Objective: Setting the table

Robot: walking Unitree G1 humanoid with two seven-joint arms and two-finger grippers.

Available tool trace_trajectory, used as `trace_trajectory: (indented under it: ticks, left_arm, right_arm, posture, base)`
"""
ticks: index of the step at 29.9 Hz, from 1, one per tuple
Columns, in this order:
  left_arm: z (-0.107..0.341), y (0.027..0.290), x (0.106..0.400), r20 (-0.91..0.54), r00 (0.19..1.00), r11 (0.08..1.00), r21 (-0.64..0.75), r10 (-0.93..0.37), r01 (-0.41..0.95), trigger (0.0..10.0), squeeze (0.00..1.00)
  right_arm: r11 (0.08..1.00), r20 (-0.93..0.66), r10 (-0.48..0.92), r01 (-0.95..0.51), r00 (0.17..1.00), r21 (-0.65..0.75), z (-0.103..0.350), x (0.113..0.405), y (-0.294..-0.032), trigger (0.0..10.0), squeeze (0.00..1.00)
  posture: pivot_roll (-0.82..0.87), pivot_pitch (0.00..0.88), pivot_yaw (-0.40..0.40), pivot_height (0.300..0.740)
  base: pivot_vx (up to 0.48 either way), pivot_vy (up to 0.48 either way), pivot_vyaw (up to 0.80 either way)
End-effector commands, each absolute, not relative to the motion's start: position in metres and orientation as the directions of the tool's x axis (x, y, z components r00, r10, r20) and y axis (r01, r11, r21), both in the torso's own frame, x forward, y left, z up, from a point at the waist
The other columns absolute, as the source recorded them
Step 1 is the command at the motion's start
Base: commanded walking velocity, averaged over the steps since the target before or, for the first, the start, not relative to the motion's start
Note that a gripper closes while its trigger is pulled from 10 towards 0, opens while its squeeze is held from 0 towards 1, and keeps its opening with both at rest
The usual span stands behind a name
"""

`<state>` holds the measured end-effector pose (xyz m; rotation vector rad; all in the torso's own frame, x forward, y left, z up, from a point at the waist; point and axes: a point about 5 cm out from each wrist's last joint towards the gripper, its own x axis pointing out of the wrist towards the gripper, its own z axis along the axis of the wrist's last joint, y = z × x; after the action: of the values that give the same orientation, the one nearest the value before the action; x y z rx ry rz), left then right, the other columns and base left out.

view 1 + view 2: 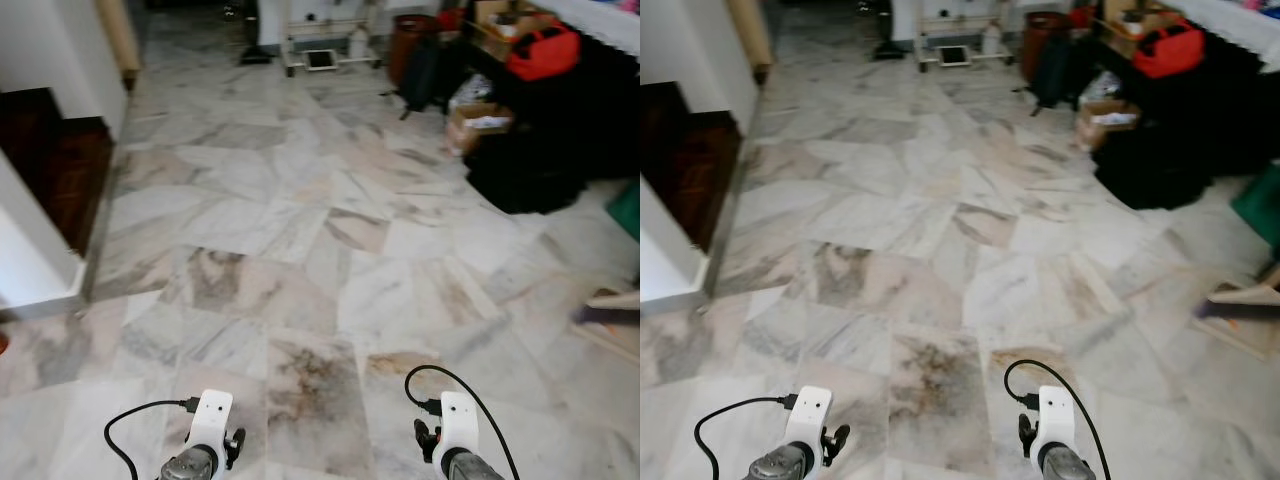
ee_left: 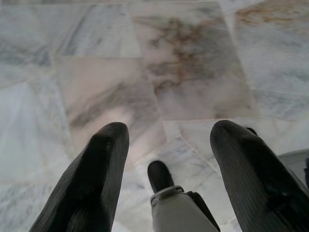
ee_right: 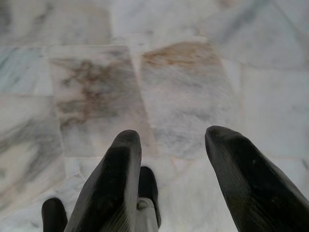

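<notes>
The robot stood on a grey-and-brown veined marble tile floor point(image 1: 300, 240). The left tool point(image 2: 166, 145) hung well above the tiles, its two black fingers spread wide apart with nothing between them. The right tool point(image 3: 171, 145) hung likewise, fingers parted and empty. Far right, a red bag point(image 1: 545, 50) sat on dark piles beside a small cardboard box point(image 1: 478, 122). A dark wooden step point(image 1: 60, 165) lay at left.
</notes>
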<state>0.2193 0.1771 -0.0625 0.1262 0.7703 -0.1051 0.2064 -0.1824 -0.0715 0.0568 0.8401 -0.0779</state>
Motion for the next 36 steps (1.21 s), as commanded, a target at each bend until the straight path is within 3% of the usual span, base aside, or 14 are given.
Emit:
trace_trajectory:
  ticks: [1, 25, 36]
  left_arm:
    - [-0.066, 0.179, 0.214, -0.715, 0.698, 0.990, 0.062, -0.043, 0.124, 10.0, 0.00]
    - [-0.064, 0.178, 0.217, -0.710, 0.704, 0.988, 0.086, -0.029, 0.128, 10.0, 0.00]
    - [-0.064, 0.176, 0.217, -0.707, 0.706, 0.990, 0.070, -0.036, 0.121, 10.0, 0.00]
  right_arm:
    - [0.994, -0.761, -0.055, 0.108, 0.647, 0.021, -0.074, 0.202, -0.183, 10.0, 0.00]
    - [0.994, -0.764, -0.077, 0.113, 0.641, -0.004, -0.074, 0.201, -0.191, 10.0, 0.00]
    - [0.992, -0.761, -0.089, 0.130, 0.643, -0.006, -0.072, 0.203, -0.195, 10.0, 0.00]
  posture:
    - [0.06, 0.077, -0.009, 0.740]
    - [0.05, 0.018, -0.023, 0.740]
    - [0.05, 0.046, -0.029, 0.740]
  base:
    - [0.000, 0.000, -0.69]
    - [0.000, -0.096, -0.69]
    - [0.000, 0.000, -0.69]
